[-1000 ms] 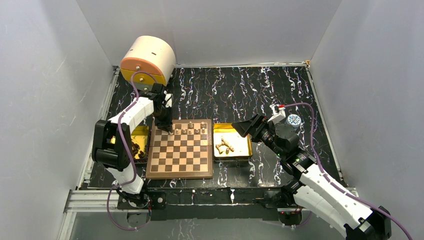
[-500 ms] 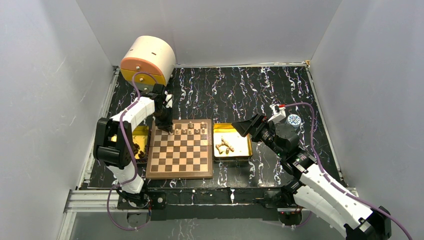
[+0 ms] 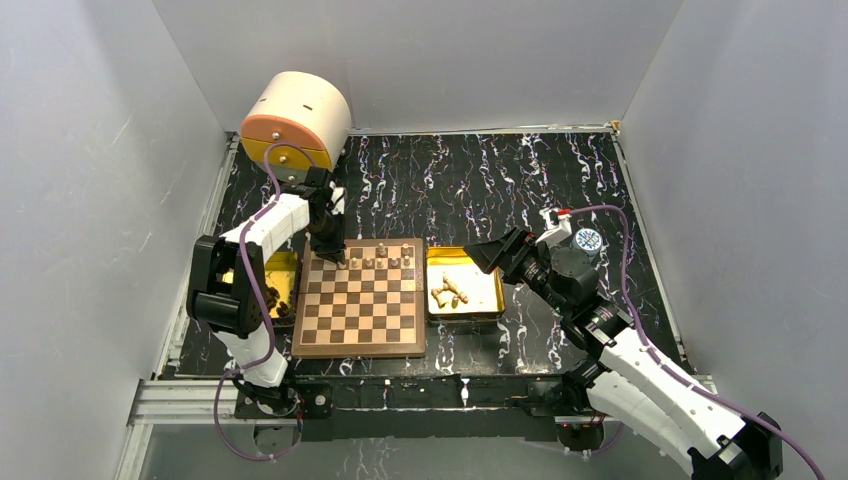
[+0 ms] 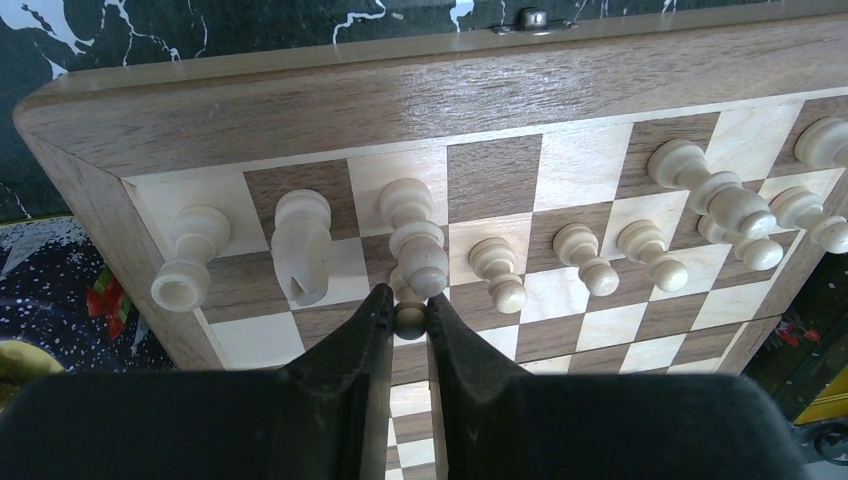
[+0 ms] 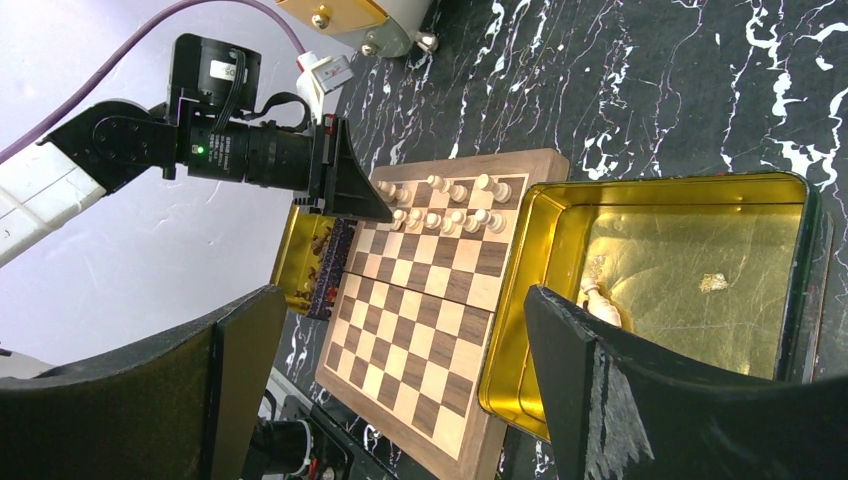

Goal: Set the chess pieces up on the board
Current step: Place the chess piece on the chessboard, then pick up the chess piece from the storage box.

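L tool clenched on pawn on board; R tool spread wide by tray.

Pinched in the left gripper, a pawn shows only its round head; the rest is hidden. To that gripper's right the board runs past the view's edge. The right gripper's finger half covers a pale piece just behind it.

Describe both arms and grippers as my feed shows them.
Left arm and right arm match: white shells, black joints, a purple cable each. A round blue-and-white object stands behind the right wrist. Left gripper and right gripper: black, tapered fingers.
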